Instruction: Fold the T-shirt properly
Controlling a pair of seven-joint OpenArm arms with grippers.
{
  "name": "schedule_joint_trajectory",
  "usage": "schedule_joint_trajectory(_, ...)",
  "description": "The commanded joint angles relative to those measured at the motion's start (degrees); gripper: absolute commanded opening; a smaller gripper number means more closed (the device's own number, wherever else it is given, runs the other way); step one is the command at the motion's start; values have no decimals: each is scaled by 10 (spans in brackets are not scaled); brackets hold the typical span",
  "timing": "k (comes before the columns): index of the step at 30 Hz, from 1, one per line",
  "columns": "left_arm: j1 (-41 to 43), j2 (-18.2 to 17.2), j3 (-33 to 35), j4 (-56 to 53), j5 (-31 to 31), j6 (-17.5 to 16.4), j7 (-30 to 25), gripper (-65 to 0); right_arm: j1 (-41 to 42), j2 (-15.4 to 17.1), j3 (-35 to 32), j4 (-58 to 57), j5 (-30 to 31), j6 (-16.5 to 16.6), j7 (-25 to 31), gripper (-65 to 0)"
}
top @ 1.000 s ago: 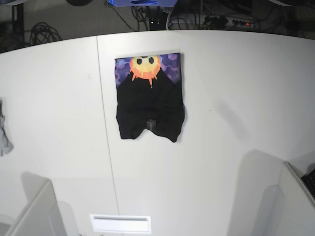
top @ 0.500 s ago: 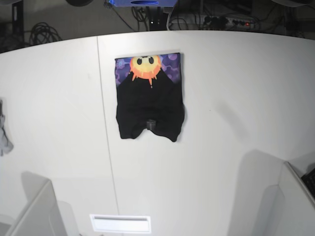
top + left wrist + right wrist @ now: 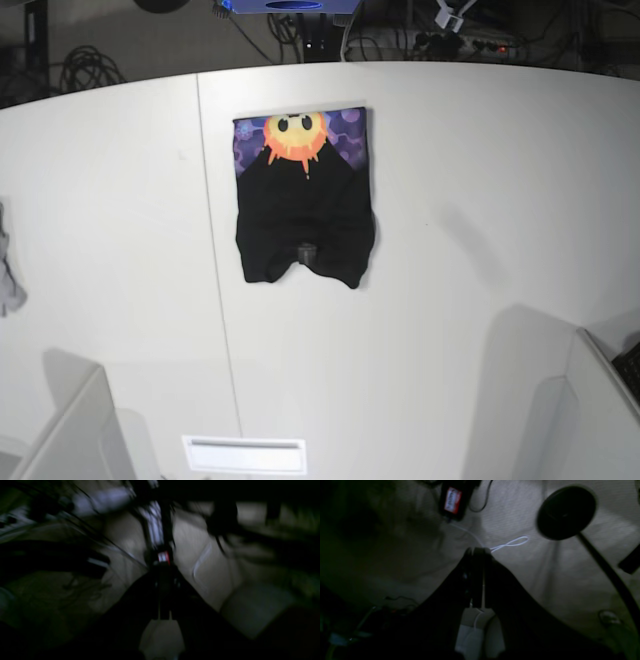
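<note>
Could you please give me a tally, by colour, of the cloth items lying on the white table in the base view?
Black with sun print: 1, the T-shirt, folded, near the table's far edge
Grey: 1, the small cloth, at the view's left edge
Total: 2 cloth items

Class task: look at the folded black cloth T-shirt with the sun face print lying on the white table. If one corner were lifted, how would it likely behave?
The folded black cloth T-shirt with the sun face print would probably droop and unfold, since its lower edge already lies in soft, uneven curves. It looks light, lying flat and thin. Pushed across the smooth white table, it would likely bunch rather than slide whole.
</note>
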Motion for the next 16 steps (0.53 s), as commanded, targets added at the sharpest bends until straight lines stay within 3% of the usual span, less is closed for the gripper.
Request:
schedule_joint_trajectory(1,-1,-4,-1,-11,16,26,-15,-650,2,0,2,-14,4,-2,11,-650)
schedule_joint_trajectory(4,-7,-3,-1,-21,46,88,-30,-650,19,-4,2,-52,5,-2,16,-650)
schedule_joint_trajectory(6,-7,-2,-1,-20,50,107,-30,-650,25,-4,2,-63,5,-3,25,-650)
schedule_joint_trajectory(16,-25,-1,-1,-19,50,114,-46,-650,24,-7,3,-62,5,-5,77,-650)
